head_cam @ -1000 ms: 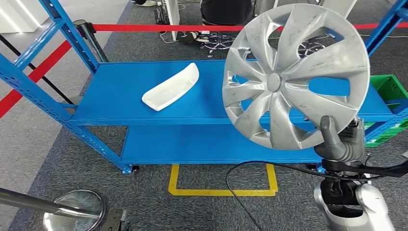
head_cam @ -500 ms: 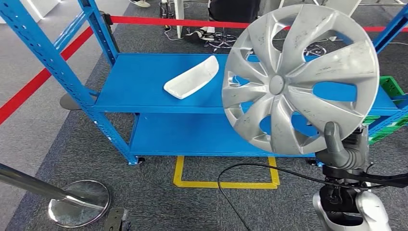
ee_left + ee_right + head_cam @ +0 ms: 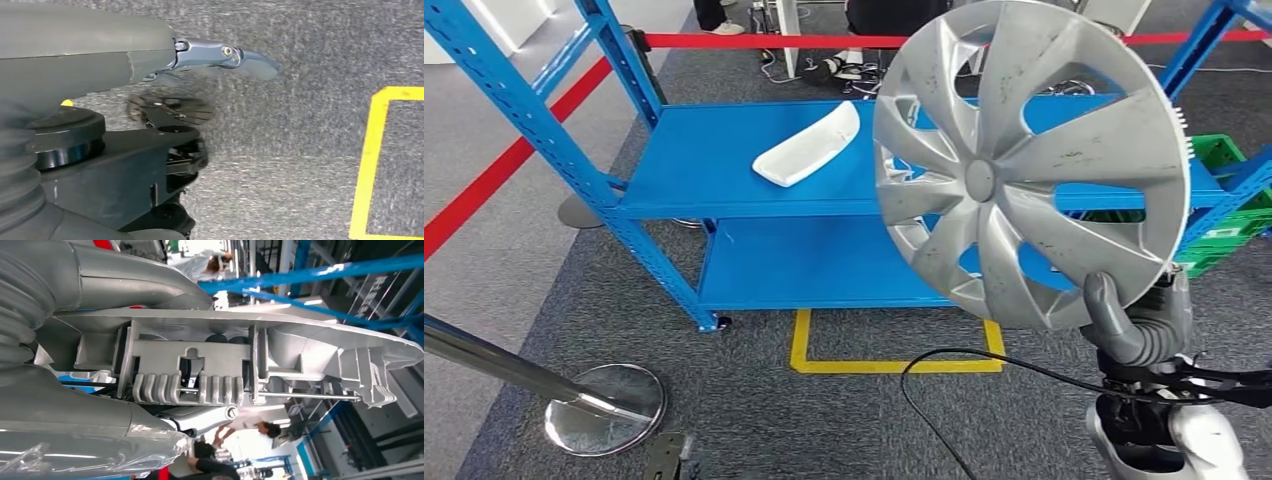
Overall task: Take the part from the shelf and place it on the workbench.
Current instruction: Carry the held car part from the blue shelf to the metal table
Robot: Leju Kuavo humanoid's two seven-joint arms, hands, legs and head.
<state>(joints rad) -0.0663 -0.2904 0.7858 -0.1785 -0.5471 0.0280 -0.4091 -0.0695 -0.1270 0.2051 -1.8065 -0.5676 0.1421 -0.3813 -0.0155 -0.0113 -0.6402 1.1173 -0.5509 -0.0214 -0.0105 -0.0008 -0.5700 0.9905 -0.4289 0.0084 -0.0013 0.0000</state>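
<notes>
Silver plastic hubcap with swept spokes [image 3: 1031, 160] is held upright in the air above the right hand [image 3: 1136, 322], clear of the shelf. The lower rim is clamped there, thumb on the front face and fingers behind. In the right wrist view the ribbed rim edge and its wire retaining ring [image 3: 235, 377] are seen pinched between thumb and fingers.

Handling judgement: light, thin-walled, fairly stiff but liable to flex; smooth face probably slippery. With one rim grip well below the centre, tipping is a risk. A hold at the rim or through a spoke opening seems best.

Behind the hand stands the blue steel two-tier shelf [image 3: 724, 190], a white curved plastic tray [image 3: 809, 146] lying on its upper tier. Left hand [image 3: 220, 55] hangs over grey carpet; its state cannot be told.
</notes>
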